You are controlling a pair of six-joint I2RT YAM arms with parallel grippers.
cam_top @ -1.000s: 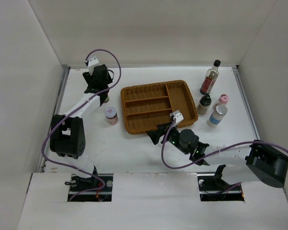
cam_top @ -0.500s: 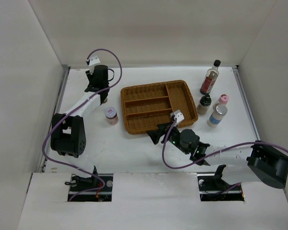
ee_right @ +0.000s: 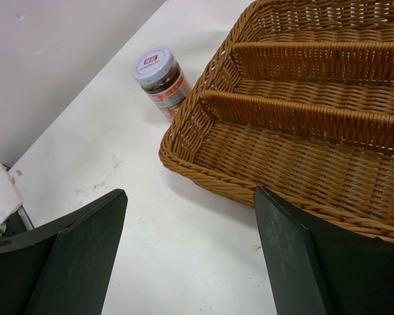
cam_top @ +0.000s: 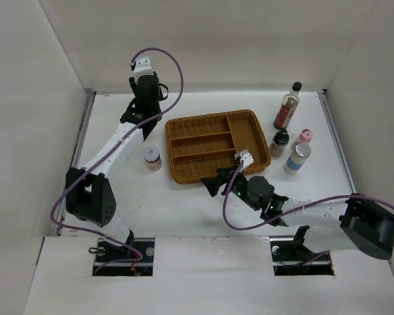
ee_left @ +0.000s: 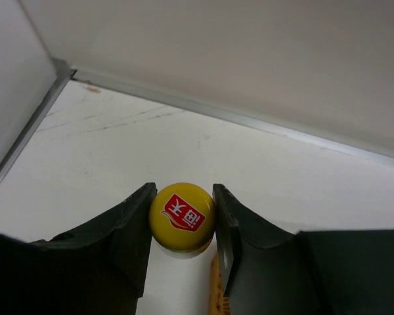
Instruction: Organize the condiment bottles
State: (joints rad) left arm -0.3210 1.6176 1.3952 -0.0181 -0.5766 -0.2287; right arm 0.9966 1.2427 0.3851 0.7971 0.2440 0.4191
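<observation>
Yellow cap (ee_left: 182, 214) pinched in left tool (ee_left: 182, 198), wrist view only, right tool (ee_right: 189, 197) spread before wicker tray (ee_right: 203, 167)

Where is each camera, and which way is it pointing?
Top: above and behind, looking down on the table; both arms show.
Left wrist: far left, facing the back wall; left gripper clamps a yellow cap.
Right wrist: facing the tray's corner and a jar; open right gripper shows.
Shared: top and right wrist both show tray and jar.

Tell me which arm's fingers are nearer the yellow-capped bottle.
Left. The left fingers are shut on the yellow-capped bottle at its cap; the right fingers stand open by the wicker tray, at its near edge, far off.
</observation>
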